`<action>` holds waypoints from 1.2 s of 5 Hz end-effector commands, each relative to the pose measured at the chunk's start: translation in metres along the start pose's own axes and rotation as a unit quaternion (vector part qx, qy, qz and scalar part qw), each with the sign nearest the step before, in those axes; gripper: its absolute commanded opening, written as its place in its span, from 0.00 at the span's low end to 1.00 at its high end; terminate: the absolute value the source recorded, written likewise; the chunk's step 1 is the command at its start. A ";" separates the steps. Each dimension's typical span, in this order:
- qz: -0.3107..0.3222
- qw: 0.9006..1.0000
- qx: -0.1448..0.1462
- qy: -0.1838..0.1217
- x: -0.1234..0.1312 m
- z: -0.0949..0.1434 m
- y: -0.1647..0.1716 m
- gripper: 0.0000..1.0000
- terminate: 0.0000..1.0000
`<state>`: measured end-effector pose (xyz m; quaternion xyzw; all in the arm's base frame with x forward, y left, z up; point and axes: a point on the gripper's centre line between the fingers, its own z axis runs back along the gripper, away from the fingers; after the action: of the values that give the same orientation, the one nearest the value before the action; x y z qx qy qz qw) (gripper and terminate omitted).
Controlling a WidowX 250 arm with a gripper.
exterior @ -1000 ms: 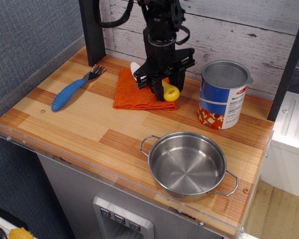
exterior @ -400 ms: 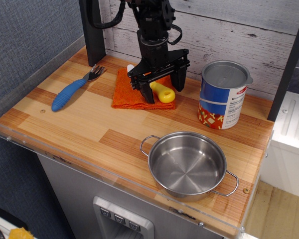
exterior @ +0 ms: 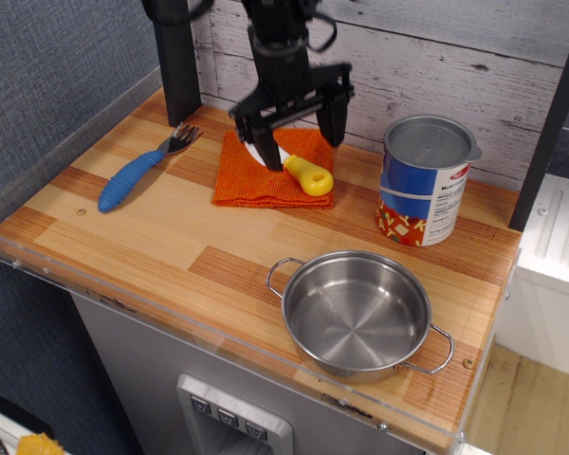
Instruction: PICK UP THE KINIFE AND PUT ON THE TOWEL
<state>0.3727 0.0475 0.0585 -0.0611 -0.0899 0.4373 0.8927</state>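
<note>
The knife (exterior: 307, 176), with its yellow handle and white blade, lies on the orange towel (exterior: 261, 177) at the back of the wooden counter. The handle points to the right front; the blade runs back left, partly hidden behind one finger. My gripper (exterior: 294, 128) hangs above the towel and the knife with its two black fingers spread wide. It is open and holds nothing.
A blue-handled fork (exterior: 142, 169) lies left of the towel. A blue and white can (exterior: 425, 180) stands to the right. A steel pot (exterior: 357, 314) sits near the front edge. A black post (exterior: 176, 57) stands at the back left.
The gripper has let go of the knife, opened wider and risen above it. The knife now rests on the towel.
</note>
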 end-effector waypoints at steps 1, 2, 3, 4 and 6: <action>-0.094 0.995 0.016 -0.022 -0.003 0.055 0.023 1.00 0.00; -0.163 0.985 0.050 -0.029 0.010 0.067 0.047 1.00 0.00; -0.221 0.973 0.061 -0.029 0.025 0.071 0.068 1.00 0.00; -0.263 0.961 0.069 -0.041 0.040 0.075 0.083 1.00 0.00; -0.301 0.950 0.065 -0.053 0.056 0.076 0.099 1.00 0.00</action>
<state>0.3331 0.1488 0.0936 0.0401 -0.0864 0.1540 0.9835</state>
